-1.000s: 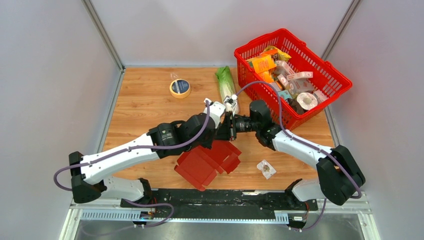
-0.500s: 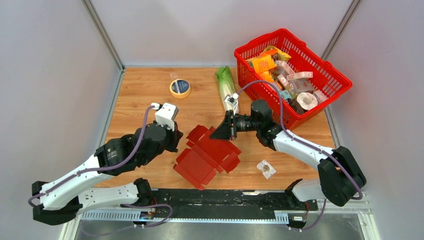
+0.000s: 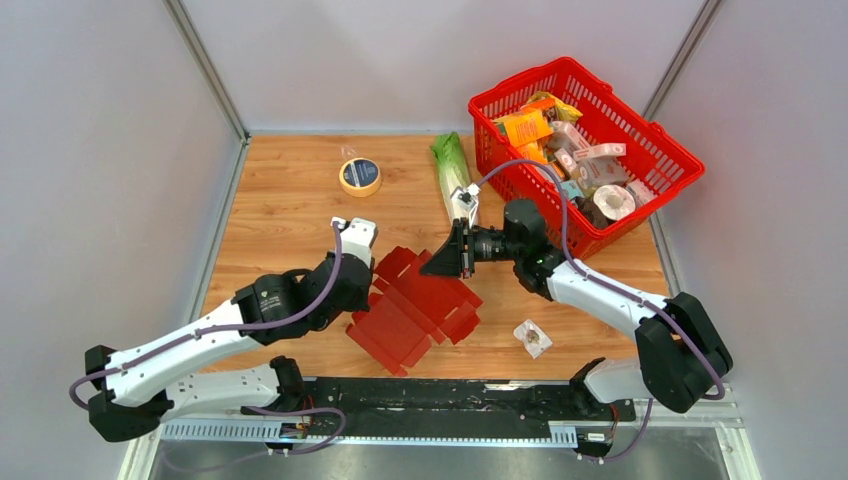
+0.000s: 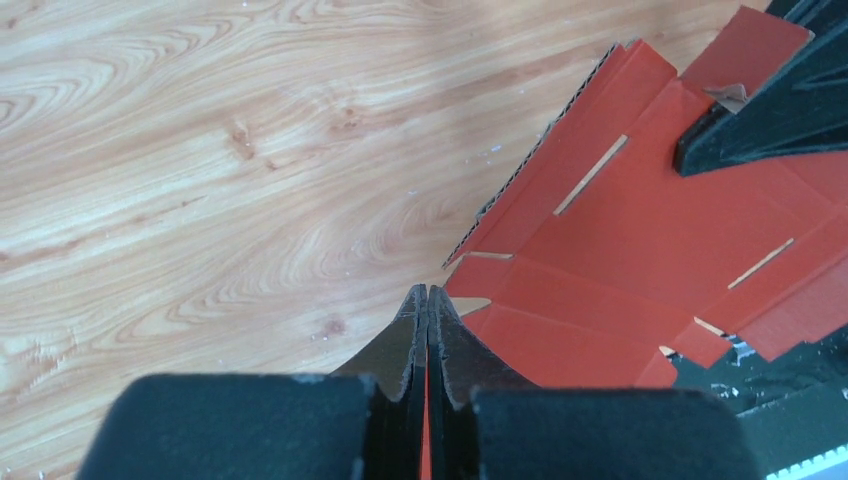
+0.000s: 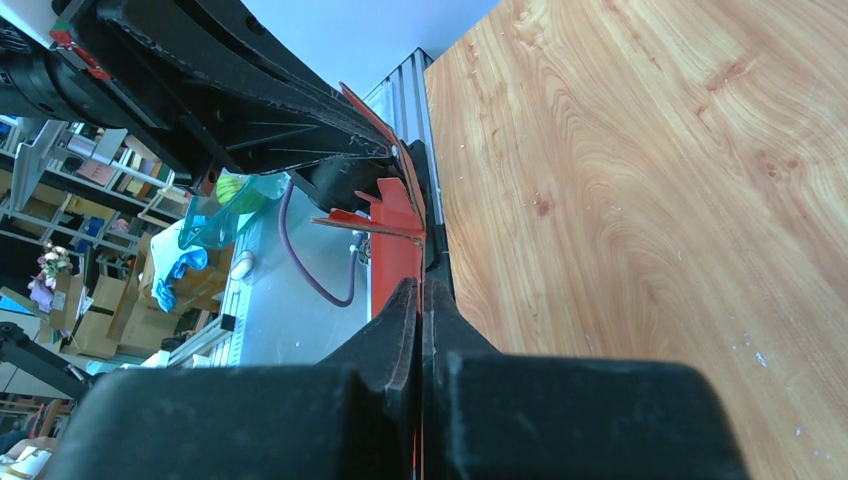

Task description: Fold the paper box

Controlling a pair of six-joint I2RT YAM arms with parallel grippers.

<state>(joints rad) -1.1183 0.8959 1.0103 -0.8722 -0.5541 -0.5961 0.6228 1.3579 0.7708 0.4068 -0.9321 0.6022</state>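
The box (image 3: pixel 415 310) is held up over the middle of the bench (image 3: pixel 290 200), mostly a flat scored sheet with its flaps spread. Several flaps stand out from the sheet. The left claw (image 4: pixel 427 305) is pinched tight on the box's left edge, a red sliver showing between its fingers. The right claw (image 5: pixel 418 295) is clamped likewise on a raised flap. Folding looks barely begun: the walls, tabs and closing are not yet done.
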